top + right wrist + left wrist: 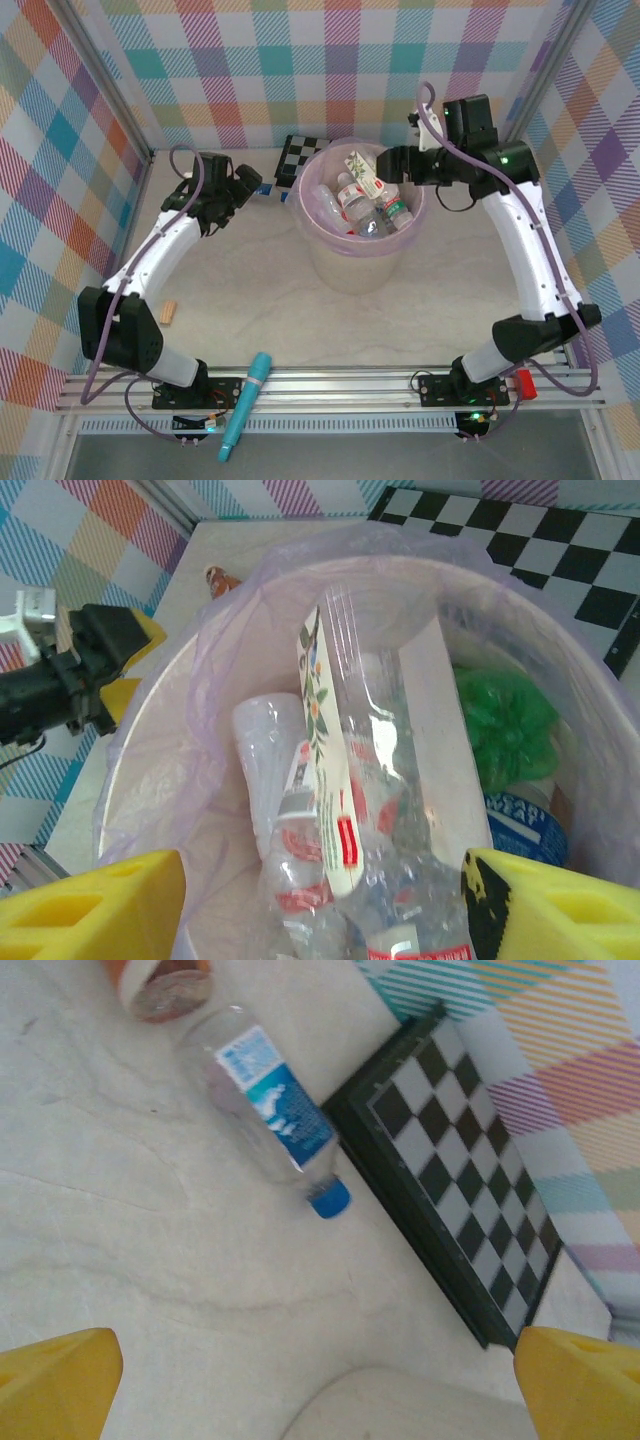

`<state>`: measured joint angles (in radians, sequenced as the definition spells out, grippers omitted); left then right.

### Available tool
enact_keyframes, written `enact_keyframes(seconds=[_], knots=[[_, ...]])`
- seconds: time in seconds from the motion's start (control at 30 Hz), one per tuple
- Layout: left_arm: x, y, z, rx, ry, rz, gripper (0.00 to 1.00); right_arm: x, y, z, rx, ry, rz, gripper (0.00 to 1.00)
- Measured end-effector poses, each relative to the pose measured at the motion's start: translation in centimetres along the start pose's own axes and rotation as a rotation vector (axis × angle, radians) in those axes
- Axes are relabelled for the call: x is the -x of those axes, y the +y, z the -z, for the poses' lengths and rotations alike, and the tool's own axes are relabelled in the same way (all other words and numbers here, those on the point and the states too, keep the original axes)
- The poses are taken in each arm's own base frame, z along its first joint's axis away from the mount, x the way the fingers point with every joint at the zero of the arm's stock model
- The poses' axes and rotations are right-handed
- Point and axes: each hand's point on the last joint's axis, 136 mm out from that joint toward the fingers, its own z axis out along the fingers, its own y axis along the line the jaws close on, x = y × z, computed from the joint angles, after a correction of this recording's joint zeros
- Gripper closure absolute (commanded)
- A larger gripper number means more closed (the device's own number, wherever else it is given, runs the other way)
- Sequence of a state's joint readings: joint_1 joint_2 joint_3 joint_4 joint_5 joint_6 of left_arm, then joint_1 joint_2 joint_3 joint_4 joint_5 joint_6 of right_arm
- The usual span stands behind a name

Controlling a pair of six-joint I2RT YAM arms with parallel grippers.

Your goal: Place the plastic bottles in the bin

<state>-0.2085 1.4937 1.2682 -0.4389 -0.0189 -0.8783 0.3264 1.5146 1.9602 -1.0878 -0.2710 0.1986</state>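
Observation:
A clear plastic bottle [262, 1100] with a blue label and blue cap lies on the table beside the checkerboard. A second bottle [158, 982] with a brownish end lies just past it. My left gripper [320, 1385] hangs open a little short of them, nothing between its yellow fingers [60, 1380]. The pale-pink bin [352, 262] holds several bottles, among them a green one [505, 720]. My right gripper [325, 905] is open above the bin. A cream flowered box leans below it, free of the fingers.
The black-and-white checkerboard [298, 158] lies behind the bin at the back wall. A teal pen-like tube [247, 400] rests on the front rail by the left base. A small tan block [168, 313] sits near the left arm. Checked walls close in the sides.

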Motion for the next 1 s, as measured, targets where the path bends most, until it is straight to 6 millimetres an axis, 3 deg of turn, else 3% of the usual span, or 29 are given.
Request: enact_keyframes(seconds=[0.2,0.4,0.6,0.87,1.0], knots=[[-0.2,2.3,-5.1,0.060,0.032,0.136,0.00,-1.8,-1.3,1.0,-0.033,0.010,-0.029,0.24],[-1.0,3.5,-9.7,0.105,0.056,0.242,0.00,-3.2,-2.4,1.3,-0.061,0.028,-0.061,0.16],[-0.6,3.0,-13.0,0.099,0.050,0.288,0.00,-4.6,-2.9,2.5,-0.082,0.016,-0.093,0.08],[-1.0,3.6,-17.9,0.109,0.056,0.309,0.00,-5.4,-3.8,5.3,-0.119,-0.040,-0.124,0.08],[-1.1,3.7,-18.9,0.112,0.058,0.319,0.00,-6.1,-4.3,5.5,-0.132,-0.030,-0.139,0.09]])
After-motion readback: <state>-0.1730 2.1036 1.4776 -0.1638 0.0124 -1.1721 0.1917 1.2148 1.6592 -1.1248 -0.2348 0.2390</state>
